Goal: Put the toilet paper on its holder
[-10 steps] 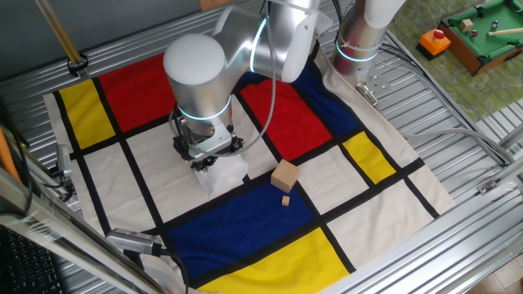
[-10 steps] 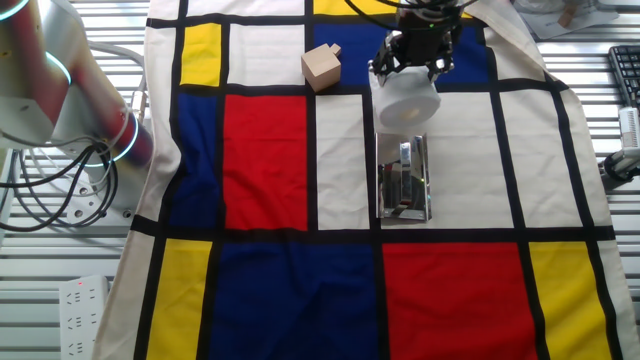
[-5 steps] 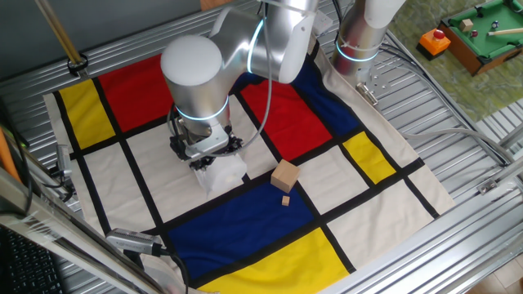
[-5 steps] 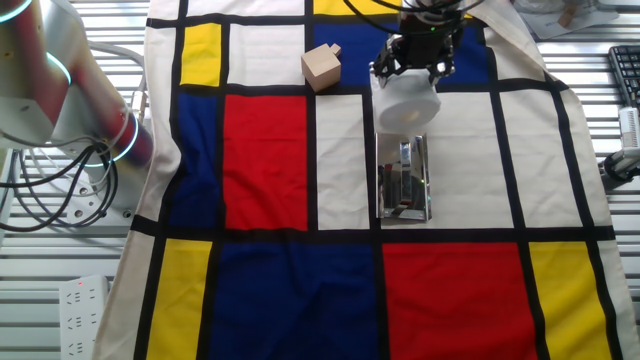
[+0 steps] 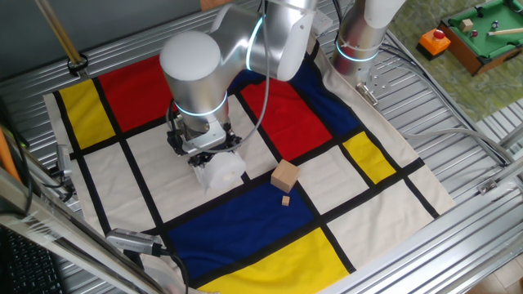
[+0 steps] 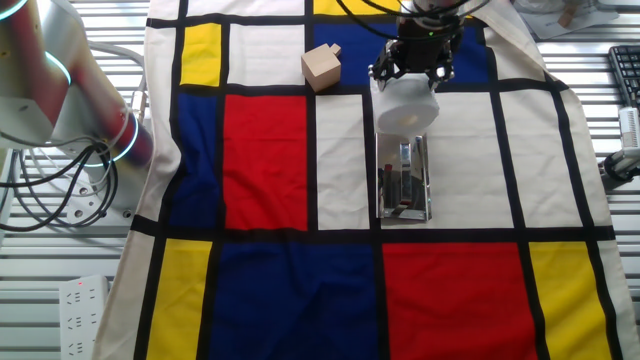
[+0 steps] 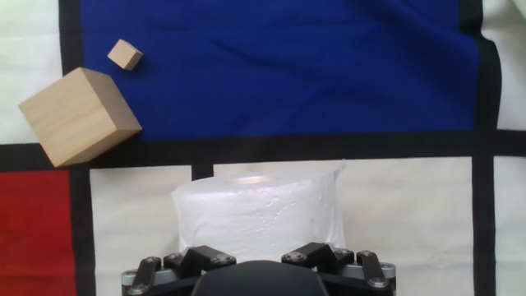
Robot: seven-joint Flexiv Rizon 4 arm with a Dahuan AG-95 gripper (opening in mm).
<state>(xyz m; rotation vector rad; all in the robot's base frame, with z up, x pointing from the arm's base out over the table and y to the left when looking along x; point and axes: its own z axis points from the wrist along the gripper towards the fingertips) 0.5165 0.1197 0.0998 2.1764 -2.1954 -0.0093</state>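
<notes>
The white toilet paper (image 6: 405, 104) is at my gripper (image 6: 415, 68), which is set wide open. In the hand view the toilet paper (image 7: 259, 214) fills the lower middle, just past my gripper (image 7: 256, 256); the fingertips are hidden behind it. The shiny silver holder (image 6: 404, 182) lies on a white panel just in front of the roll, its near end touching the roll's outline. In one fixed view my gripper (image 5: 200, 149) sits over the toilet paper (image 5: 222, 172), and the arm hides the holder.
A tan wooden cube (image 6: 322, 67) rests left of the roll, with a tiny cube (image 7: 125, 54) beside it; both show in the hand view, the large cube (image 7: 80, 116) at left. The coloured cloth (image 6: 265, 150) covers the table. A toy pool table (image 5: 482, 33) is far right.
My gripper and the roll have shifted slightly toward the holder. The cubes and the holder have not moved.
</notes>
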